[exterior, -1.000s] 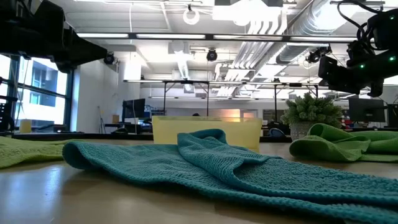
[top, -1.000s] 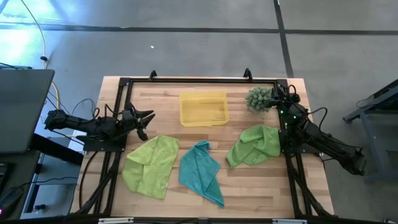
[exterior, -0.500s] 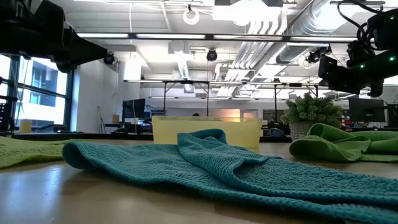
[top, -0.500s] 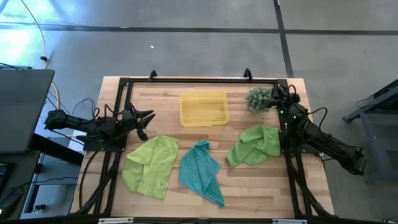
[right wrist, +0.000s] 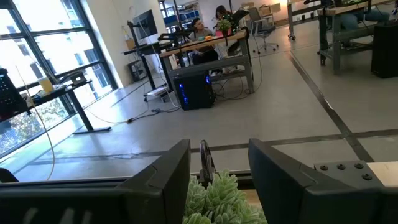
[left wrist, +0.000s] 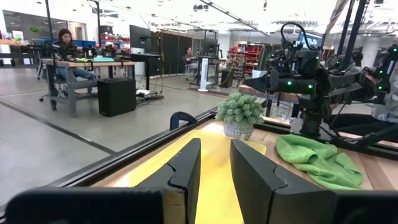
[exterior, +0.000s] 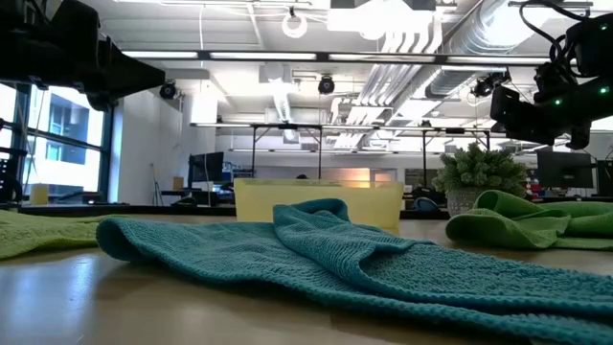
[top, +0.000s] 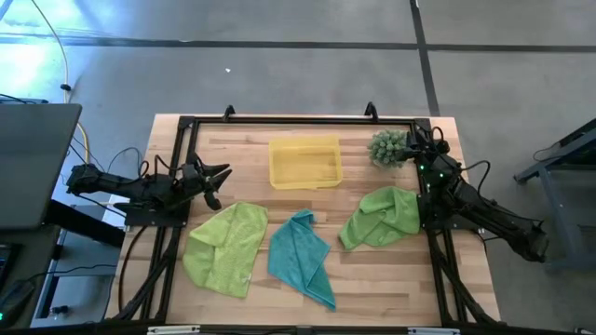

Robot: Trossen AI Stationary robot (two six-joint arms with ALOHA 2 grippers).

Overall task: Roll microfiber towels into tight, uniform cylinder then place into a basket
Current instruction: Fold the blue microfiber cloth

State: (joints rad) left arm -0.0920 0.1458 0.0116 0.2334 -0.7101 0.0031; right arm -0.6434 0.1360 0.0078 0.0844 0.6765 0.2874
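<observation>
Basically pre-start: no towel rolled, nothing in the basket, which sits empty at upper centre of the high view.

Three towels lying flat and crumpled across the lower half of that frame: lime-green towel lower left, teal towel centre just beside it, second lime-green towel right of centre. Spiky plant upper right, near the basket's right side but apart from it.

Left gripper parked at left edge of the table, up-left of the lower-left green towel, fingers slightly parted, grasping nothing. Right gripper parked at upper right, just beside the plant, jaws apart with the plant showing between them in the wrist view, not touching any towel.

Next move, as a guess: pick one towel, probably the nearest to an arm; drop to an edge, flatten the bunched folds first. Needs both arms: one pinning a hem, other rolling. Crumpled state likely to give a lumpy roll if skipped.
</observation>
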